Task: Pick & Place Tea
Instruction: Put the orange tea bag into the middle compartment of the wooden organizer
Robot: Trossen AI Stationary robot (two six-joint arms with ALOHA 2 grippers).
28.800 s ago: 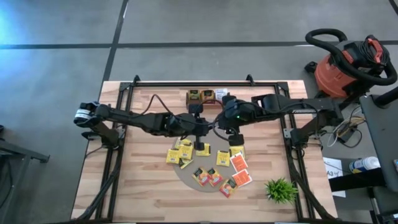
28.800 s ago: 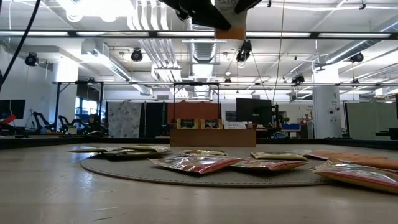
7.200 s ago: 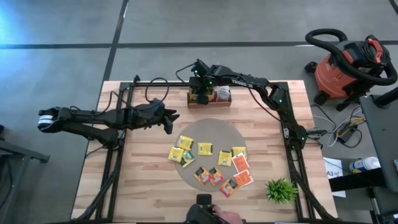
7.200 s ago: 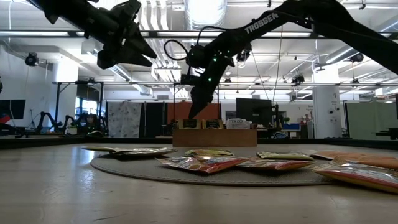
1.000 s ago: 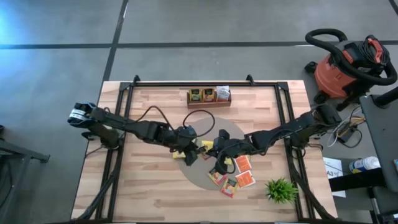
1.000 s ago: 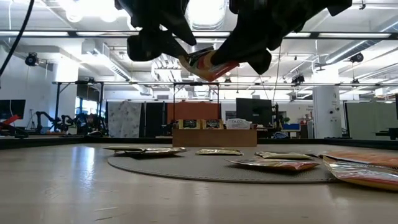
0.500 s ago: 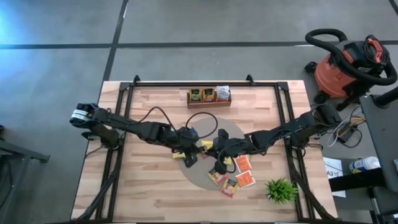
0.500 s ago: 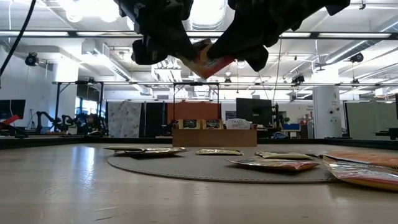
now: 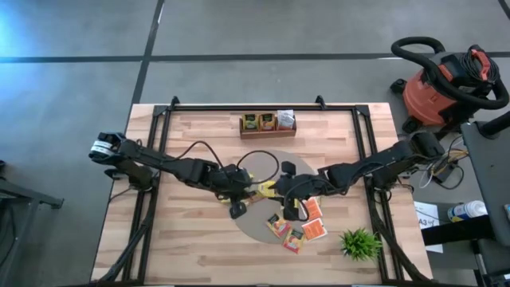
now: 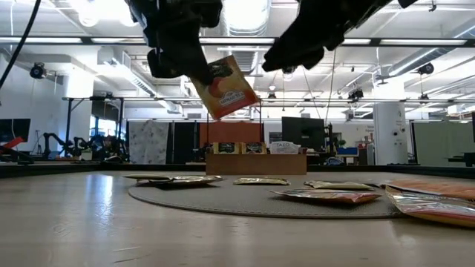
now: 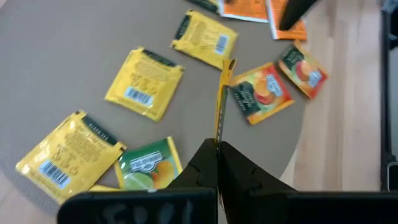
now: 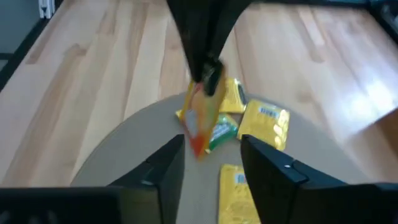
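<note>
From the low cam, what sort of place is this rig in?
Probably an open industrial lab or workshop: exposed ceiling ducts and strip lights, a concrete floor, and a shop vacuum parked beside the wooden table.

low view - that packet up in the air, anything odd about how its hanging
The orange-red tea packet hangs tilted, pinched by one corner in the shut left gripper above the round mat. The open right gripper is beside it, not touching. Nothing looks torn or spilled.

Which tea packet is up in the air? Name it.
The orange-red square tea packet hanging from the shut left pincer; every other packet lies flat on or at the edge of the round grey mat, or stands in the box.
</note>
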